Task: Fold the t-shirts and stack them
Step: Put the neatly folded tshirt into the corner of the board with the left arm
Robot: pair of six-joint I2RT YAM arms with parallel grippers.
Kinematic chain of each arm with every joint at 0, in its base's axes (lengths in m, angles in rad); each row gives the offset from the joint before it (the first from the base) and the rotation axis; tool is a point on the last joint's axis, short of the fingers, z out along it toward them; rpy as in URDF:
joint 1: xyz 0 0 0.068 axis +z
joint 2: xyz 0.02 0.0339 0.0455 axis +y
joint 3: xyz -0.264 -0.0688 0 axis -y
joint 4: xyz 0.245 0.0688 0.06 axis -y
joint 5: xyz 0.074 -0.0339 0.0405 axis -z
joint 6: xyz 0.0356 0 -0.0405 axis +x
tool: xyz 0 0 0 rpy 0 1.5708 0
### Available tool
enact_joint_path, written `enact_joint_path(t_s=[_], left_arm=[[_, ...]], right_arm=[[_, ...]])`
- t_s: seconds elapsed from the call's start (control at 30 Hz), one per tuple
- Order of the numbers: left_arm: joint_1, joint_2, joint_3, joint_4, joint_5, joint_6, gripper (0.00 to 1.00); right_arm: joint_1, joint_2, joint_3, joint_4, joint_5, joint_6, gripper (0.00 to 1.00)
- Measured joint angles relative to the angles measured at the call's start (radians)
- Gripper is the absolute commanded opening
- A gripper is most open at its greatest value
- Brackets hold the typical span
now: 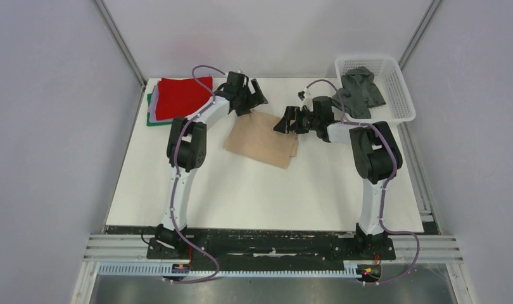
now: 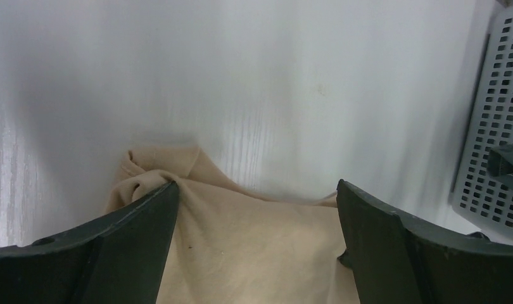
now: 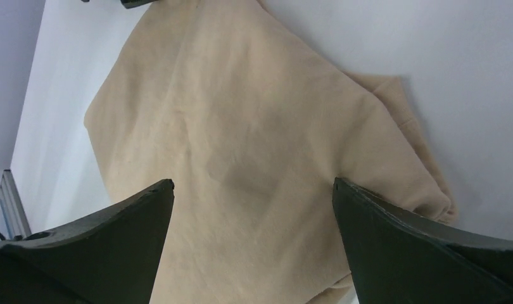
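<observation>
A folded tan t-shirt (image 1: pixel 261 139) lies mid-table; it also shows in the left wrist view (image 2: pixel 241 247) and the right wrist view (image 3: pixel 254 145). My left gripper (image 1: pixel 249 100) is open at its far left corner, jaws wide over the cloth (image 2: pixel 254 190). My right gripper (image 1: pixel 284 121) is open at its far right corner, jaws spread above the shirt (image 3: pixel 253 185). A red t-shirt (image 1: pixel 182 96) tops a stack with lavender and green edges (image 1: pixel 152 114) at the far left. A dark grey t-shirt (image 1: pixel 361 90) lies in the basket.
A white plastic mesh basket (image 1: pixel 403 95) stands at the far right corner; its wall shows in the left wrist view (image 2: pixel 494 139). The white table (image 1: pixel 260 190) is bordered by metal rails and grey walls.
</observation>
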Motion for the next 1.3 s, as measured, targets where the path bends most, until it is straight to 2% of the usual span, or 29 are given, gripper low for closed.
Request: enact_joint_path(t_s=[0.13,0.3,0.43,0.53,0.63,0.8,1.0,1.17,1.3], left_arm=[[0.003,-0.037,-0.086,0.052,0.006,-0.015,1.00],[-0.016,-0.259,-0.446,0.149,0.010,-0.032,1.00],[-0.089,-0.489,-0.768,0.180,-0.010,-0.045,1.00],[-0.151,-0.611,-0.897,0.141,-0.034,-0.050,1.00],[-0.190,-0.686,-0.940,0.081,-0.068,-0.049,1.00],[-0.193,-0.824,-0.945,0.016,-0.174,-0.049,1.00],[-0.211,-1.037,-1.065,-0.005,-0.254,-0.069,1.00],[-0.262,-1.051,-1.173,-0.037,-0.274,-0.106,1.00],[-0.302,-1.026,-1.204,-0.061,-0.294,-0.138,0.99]], right_arm=[[-0.002,-0.003,-0.020,0.036,-0.002,0.000,0.98],[0.008,-0.104,-0.190,0.110,0.000,-0.026,0.98],[0.039,-0.270,-0.393,0.106,0.025,-0.064,0.98],[0.070,-0.398,-0.521,0.078,0.045,-0.084,0.98],[0.085,-0.483,-0.571,0.011,0.063,-0.097,0.98],[0.084,-0.608,-0.571,-0.086,0.129,-0.104,0.98],[0.082,-0.917,-0.623,-0.097,0.271,-0.077,0.98],[0.079,-1.173,-0.763,-0.132,0.468,-0.017,0.98],[0.077,-1.299,-0.833,-0.215,0.597,0.006,0.98]])
